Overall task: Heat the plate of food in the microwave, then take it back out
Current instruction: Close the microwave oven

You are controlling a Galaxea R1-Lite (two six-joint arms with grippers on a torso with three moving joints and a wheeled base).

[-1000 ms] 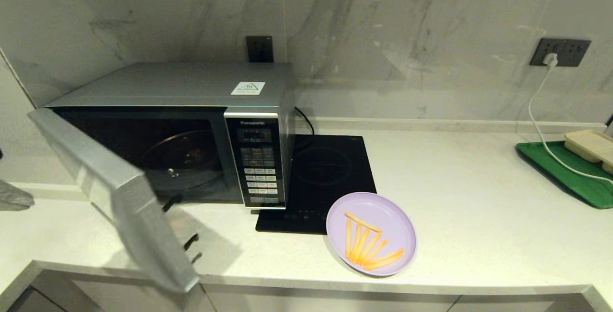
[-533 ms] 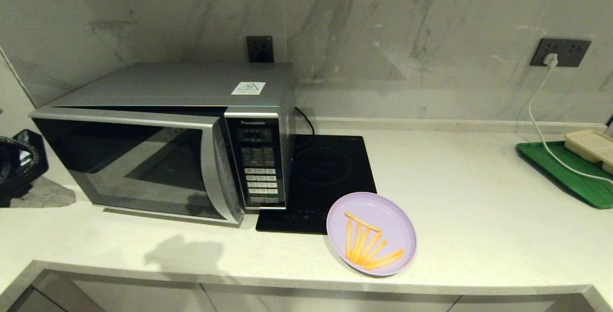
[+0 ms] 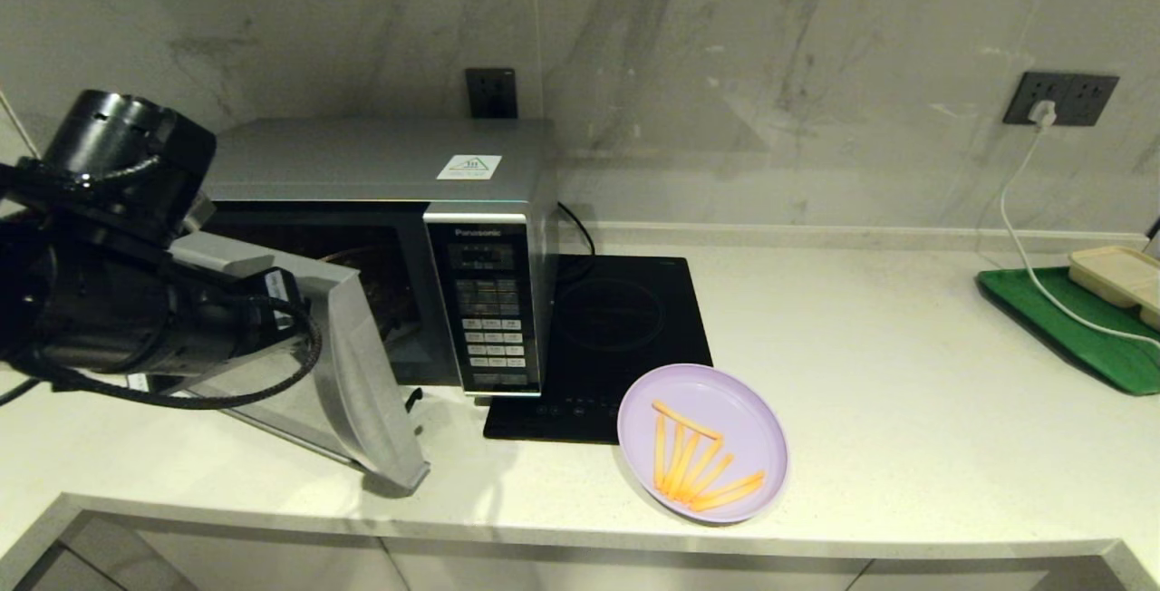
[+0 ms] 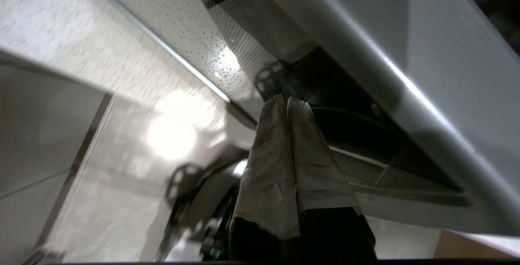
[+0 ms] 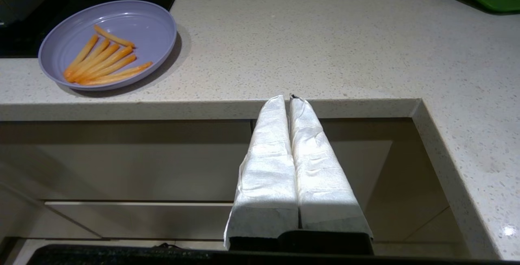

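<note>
The left arm (image 3: pixel 100 301) is seen raised at the left of the head view, its dark wrist housing uppermost. The left gripper (image 4: pixel 287 101) is seen in its wrist view with cloth-covered fingers (image 4: pixel 268 167) pressed together. The right gripper (image 5: pixel 289 97) is likewise closed, its fingers (image 5: pixel 268 163) touching, held low.

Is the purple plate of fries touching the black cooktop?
Touching. In the head view the plate lies over the cooktop's front right corner, its rim covering that edge with no counter between them.
</note>
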